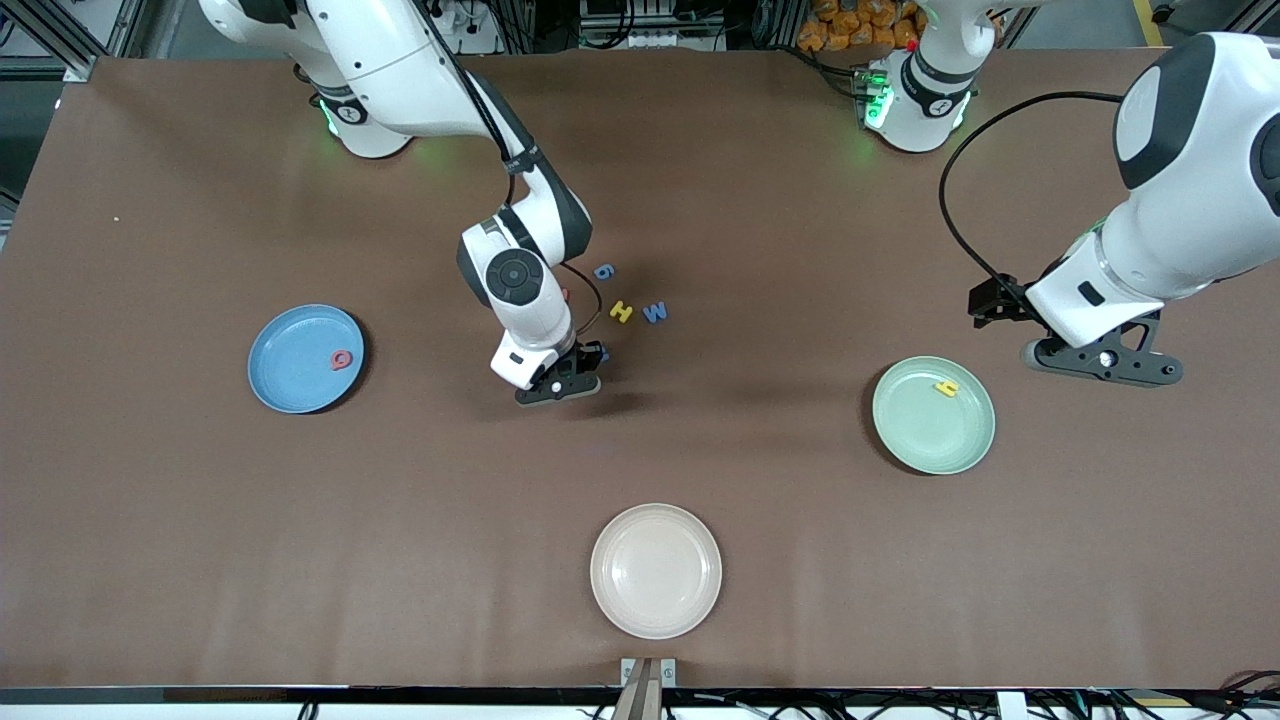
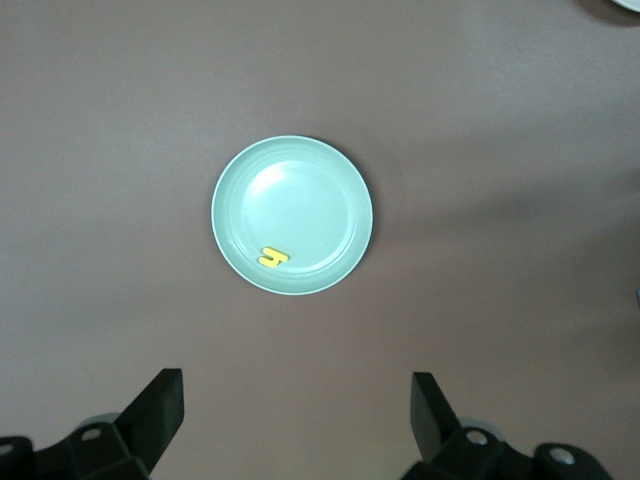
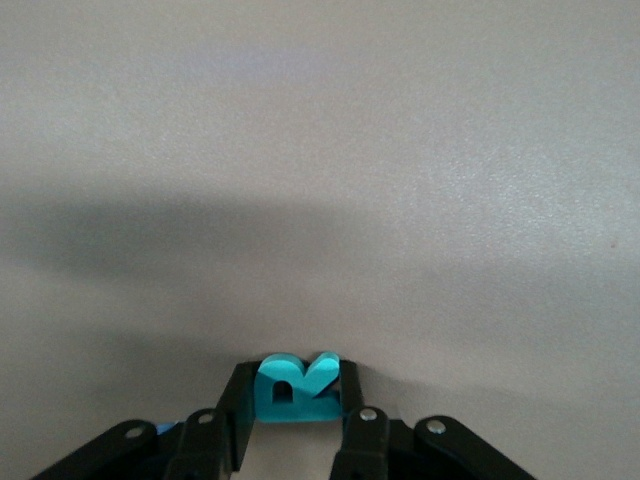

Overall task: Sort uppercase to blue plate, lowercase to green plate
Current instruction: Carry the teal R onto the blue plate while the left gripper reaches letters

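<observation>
Your right pincer [image 3: 297,420] is down at the tabletop [image 1: 760,470], clamped narrow on the teal R [image 3: 296,390], an uppercase bound for the blue plate [image 1: 290,375] toward the right arm's end. Your left pincer [image 2: 297,400] waits spread wide above the green plate [image 2: 305,200], where one yellow letter [image 2: 272,258] lies.

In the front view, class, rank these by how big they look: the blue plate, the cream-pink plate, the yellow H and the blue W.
1. Cream-pink plate, though it lies nearest the camera.
2. Blue plate.
3. Yellow H and blue W: too alike to rank.
</observation>
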